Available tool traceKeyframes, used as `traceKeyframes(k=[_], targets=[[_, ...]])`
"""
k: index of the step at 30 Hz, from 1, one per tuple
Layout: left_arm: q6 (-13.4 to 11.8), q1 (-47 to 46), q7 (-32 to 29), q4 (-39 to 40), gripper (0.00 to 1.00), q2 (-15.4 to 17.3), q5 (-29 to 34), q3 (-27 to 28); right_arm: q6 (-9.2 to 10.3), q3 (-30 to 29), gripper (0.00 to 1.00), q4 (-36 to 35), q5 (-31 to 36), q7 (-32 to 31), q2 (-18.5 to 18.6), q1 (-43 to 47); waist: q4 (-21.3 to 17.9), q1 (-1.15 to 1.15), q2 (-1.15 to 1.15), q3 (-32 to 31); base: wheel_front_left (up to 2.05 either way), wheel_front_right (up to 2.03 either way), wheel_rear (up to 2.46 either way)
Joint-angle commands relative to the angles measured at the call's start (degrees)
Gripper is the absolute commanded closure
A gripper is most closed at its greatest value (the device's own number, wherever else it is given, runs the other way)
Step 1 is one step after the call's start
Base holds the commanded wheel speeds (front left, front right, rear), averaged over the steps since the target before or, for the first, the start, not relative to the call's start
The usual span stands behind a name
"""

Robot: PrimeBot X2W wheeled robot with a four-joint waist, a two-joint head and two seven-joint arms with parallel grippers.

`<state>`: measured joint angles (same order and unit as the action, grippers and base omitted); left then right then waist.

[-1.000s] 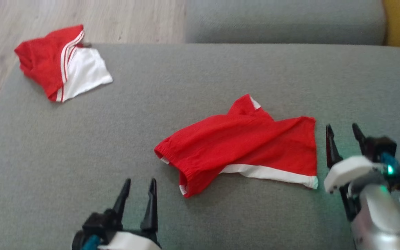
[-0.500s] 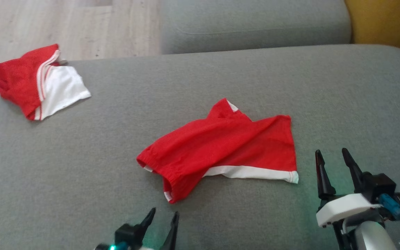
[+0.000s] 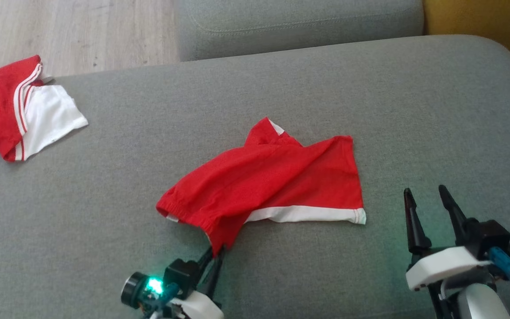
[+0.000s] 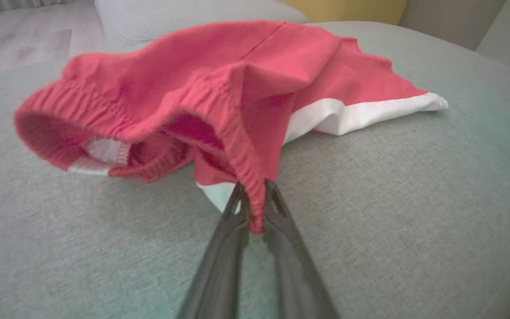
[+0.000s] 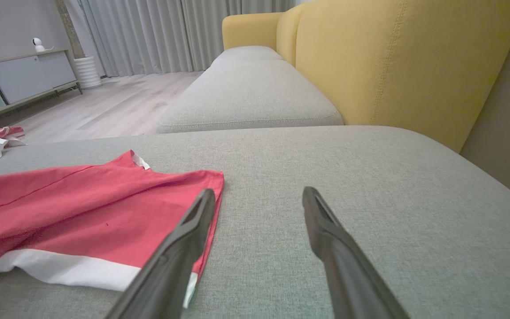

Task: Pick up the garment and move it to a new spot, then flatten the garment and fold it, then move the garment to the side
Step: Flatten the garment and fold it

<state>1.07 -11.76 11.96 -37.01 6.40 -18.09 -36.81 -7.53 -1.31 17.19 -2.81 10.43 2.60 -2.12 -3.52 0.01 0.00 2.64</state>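
Your left end effector [image 4: 253, 189] pinches just a thin fold of waistband at its tips, the shorts [image 4: 219, 57] lying ahead of it on the sofa [image 3: 370, 88], so a quick lift may slip it free while your right end effector [image 3: 424, 189] gapes wide, empty.

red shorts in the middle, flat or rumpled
Rumpled: the red shorts lie creased and twisted on the cushion, waistband gaping, one end pinched in the left end effector.
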Motion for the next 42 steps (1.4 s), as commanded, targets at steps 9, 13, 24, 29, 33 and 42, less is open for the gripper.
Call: traceKeyframes(k=[9,13,24,29,33,42], targets=[[0.2,-1.9,2.8,5.5,1.0,-0.9,0.9,1.0,0.04,1.0,0.0,-2.2,-0.3,-0.5,0.3,0.7,1.1,-0.01,0.0,-1.9,0.0,0.0,0.0],[0.2,0.2,2.9,12.2,1.0,-0.7,-1.7,3.4,0.04,0.7,0.0,-2.2,-0.5,-0.5,0.3,1.2,1.9,-0.01,0.0,-2.4,0.0,0.0,0.0],[-1.1,-6.7,-4.1,13.0,1.0,3.6,-7.2,10.7,0.04,1.5,0.0,-2.7,-0.4,-0.8,0.3,-1.0,0.9,-0.01,0.0,1.8,0.0,0.0,0.0],[-0.9,-12.9,-4.8,7.5,1.0,3.3,-9.0,12.9,0.04,1.6,0.0,-2.7,-0.1,-0.8,0.3,-3.1,-0.8,-0.01,0.0,5.3,0.0,0.0,0.0],[-0.9,-17.0,-4.9,2.5,1.0,3.5,-9.5,14.0,0.04,1.8,0.0,-2.7,-0.3,-0.5,0.3,-4.6,-2.0,-0.01,0.0,7.8,0.0,0.0,0.0],[-0.7,-22.2,-0.5,-3.2,0.0,3.3,-10.0,15.4,0.04,1.9,0.0,-1.7,-0.5,0.5,0.3,-6.5,-2.7,-0.01,0.0,10.3,0.0,0.0,0.0]])
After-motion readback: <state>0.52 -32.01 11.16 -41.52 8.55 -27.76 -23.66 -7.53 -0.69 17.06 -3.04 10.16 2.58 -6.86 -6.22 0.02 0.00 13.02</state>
